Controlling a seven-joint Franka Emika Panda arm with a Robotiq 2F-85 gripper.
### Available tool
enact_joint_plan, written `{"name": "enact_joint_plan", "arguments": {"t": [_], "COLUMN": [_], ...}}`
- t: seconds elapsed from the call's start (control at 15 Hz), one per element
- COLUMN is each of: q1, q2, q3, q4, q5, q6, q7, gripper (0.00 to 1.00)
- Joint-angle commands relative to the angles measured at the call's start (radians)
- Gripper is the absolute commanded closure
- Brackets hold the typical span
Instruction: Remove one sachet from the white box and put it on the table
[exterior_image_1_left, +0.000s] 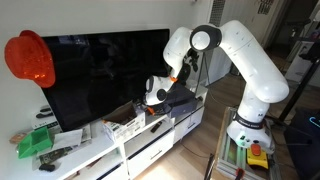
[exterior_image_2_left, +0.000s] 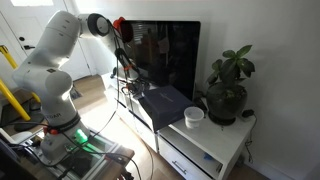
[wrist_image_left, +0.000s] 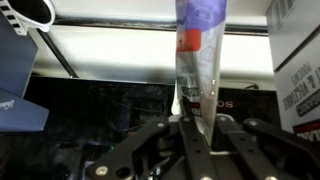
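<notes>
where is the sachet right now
In the wrist view the sachet is pinched in the gripper, mid-frame; in an exterior view the gripper hangs above the table, before the TV.

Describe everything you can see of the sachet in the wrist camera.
The sachet is a narrow, flat packet of glossy film, pale silvery with brownish speckles, a red patch higher up and a purple end at the frame's top edge. It stands lengthwise in the wrist view, its lower end pinched by the gripper. Nothing else visibly touches it.
</notes>
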Motion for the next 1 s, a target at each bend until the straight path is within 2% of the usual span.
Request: {"name": "enact_joint_plan", "arguments": {"t": [0.0, 0.2, 0.47, 0.53, 0.6, 0.73, 0.93], "q1": [-0.095, -0.142, -0.173, -0.177, -0.178, -0.182, -0.186], "q2": [0.046, 0.055, 0.058, 0.058, 0.059, 0.061, 0.065], "q3": [0.135, 0.181, 0.201, 0.203, 0.203, 0.206, 0.211], "q4": [-0.005, -0.009, -0.011, -0.011, -0.01, -0.007, -0.004], "q5": [-0.045, -0.061, -0.058, -0.056, -0.051, -0.049, -0.054], "q6": [-0.1, -0.107, -0.089, -0.085, -0.083, -0.078, -0.073], "q7": [-0.011, -0.006, -0.031, -0.041, -0.054, -0.071, -0.087], "gripper": [0.97, 0.97, 0.97, 0.94, 0.62, 0.54, 0.34]}}
